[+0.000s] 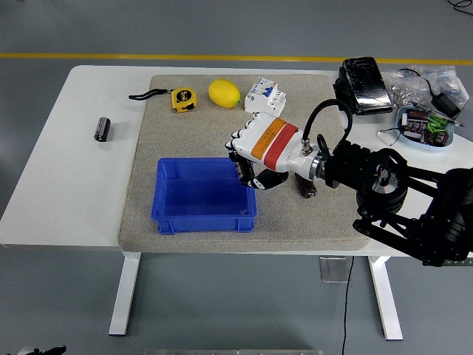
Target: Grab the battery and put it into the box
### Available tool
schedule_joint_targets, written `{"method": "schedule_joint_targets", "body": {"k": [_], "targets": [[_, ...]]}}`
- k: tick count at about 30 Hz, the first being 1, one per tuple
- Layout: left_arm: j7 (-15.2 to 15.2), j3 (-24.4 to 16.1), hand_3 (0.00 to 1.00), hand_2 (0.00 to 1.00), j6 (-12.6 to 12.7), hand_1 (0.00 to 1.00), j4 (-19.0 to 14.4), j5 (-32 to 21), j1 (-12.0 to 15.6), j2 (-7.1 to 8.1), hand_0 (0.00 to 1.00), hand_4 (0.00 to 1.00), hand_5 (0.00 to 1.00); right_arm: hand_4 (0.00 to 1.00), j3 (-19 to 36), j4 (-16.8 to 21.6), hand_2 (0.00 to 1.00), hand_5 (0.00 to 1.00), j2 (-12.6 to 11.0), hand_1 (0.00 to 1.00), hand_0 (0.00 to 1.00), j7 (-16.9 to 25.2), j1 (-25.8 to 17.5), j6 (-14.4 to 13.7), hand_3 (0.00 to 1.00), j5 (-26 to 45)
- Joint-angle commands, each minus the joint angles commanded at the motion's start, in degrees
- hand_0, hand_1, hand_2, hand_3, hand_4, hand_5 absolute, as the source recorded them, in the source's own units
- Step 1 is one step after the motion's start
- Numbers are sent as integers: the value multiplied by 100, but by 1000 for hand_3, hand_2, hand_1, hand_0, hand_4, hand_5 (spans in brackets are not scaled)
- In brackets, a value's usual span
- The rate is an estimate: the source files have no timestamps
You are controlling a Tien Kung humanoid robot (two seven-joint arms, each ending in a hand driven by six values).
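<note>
A black battery (102,129) lies on the bare white table at the far left, off the mat. The blue box (205,194) sits on the grey mat (192,103), open side up, and I see nothing inside it. My right hand (249,164), white with an orange and red band, hangs over the box's right rim with its dark fingers curled; I cannot make out anything held in them. A small dark object (307,190), battery-sized, lies on the mat under my right wrist. My left arm is almost out of view.
Along the mat's far edge lie a yellow tape measure (183,98), a lemon (224,93) and a white circuit breaker (265,96). At the table's far right are a black device (364,84) and a tray of small parts (423,126) with cables.
</note>
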Motion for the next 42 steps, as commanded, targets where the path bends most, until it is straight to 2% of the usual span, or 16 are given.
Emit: {"method": "schedule_joint_targets", "body": {"k": [4, 8, 9, 14, 15, 16, 20, 21, 24, 28, 32, 33, 38, 39, 42], "targets": [[4, 4, 601, 736, 4, 679, -3, 5, -16, 3, 713, 615, 483, 746, -219, -177, 513, 210, 290, 232, 114, -51, 115, -32, 514, 27], [2, 9, 601, 736, 4, 679, -6, -3, -39, 16, 713, 615, 483, 746, -368, -363, 513, 210, 485, 232, 114, -90, 254, 130, 514, 30], [0, 12, 601, 735, 4, 679, -7, -3, -42, 19, 713, 615, 483, 892, -383, -383, 703, 261, 508, 373, 236, -90, 272, 155, 668, 37], [-7, 24, 601, 735, 15, 679, -6, -19, -54, 25, 713, 615, 483, 892, -436, -412, 703, 261, 559, 373, 236, -61, 335, 317, 668, 89], [-8, 28, 600, 736, 16, 678, -6, -22, -55, 26, 713, 615, 483, 998, -439, -407, 774, 301, 557, 444, 286, -52, 338, 347, 830, 96], [-8, 27, 600, 736, 16, 678, -6, -21, -56, 27, 713, 615, 483, 998, -439, -405, 774, 301, 556, 444, 286, -45, 338, 358, 830, 99], [-4, 24, 600, 736, 16, 678, -6, -18, -55, 30, 713, 615, 483, 998, -433, -400, 774, 301, 541, 444, 286, -12, 332, 402, 830, 118], [-2, 23, 600, 736, 16, 679, -5, -17, -56, 30, 713, 615, 483, 998, -428, -397, 797, 347, 534, 440, 265, -7, 330, 410, 858, 119], [5, 18, 600, 736, 15, 679, -5, -6, -56, 24, 713, 615, 483, 998, -356, -334, 797, 347, 462, 440, 265, 6, 306, 459, 858, 116], [-3, 23, 600, 739, 18, 680, -2, -17, -49, 22, 713, 615, 483, 998, -78, -186, 777, 351, 242, 422, 255, -5, 297, 587, 841, 65], [-4, 39, 600, 739, 21, 680, -3, -21, -41, 28, 713, 615, 483, 998, 292, -32, 777, 351, -52, 422, 255, -38, 275, 856, 841, 39], [-6, 54, 600, 741, 21, 682, -5, -30, -41, 30, 714, 615, 483, 998, 397, 12, 788, 405, -154, 632, 440, -73, 248, 950, 842, 29], [4, 39, 600, 741, 24, 682, 0, -2, -19, 21, 714, 615, 483, 998, 675, -104, 788, 405, -418, 632, 440, -181, 83, 1322, 842, 347], [5, 37, 600, 744, 22, 683, 0, -2, -15, 20, 714, 615, 483, 998, 690, -147, 842, 487, -448, 829, 992, -176, 54, 1341, 869, 399], [13, 26, 600, 744, 14, 683, -1, 4, 2, 10, 714, 615, 483, 998, 695, -366, 842, 487, -517, 829, 992, -130, -46, 1405, 869, 534]]}}
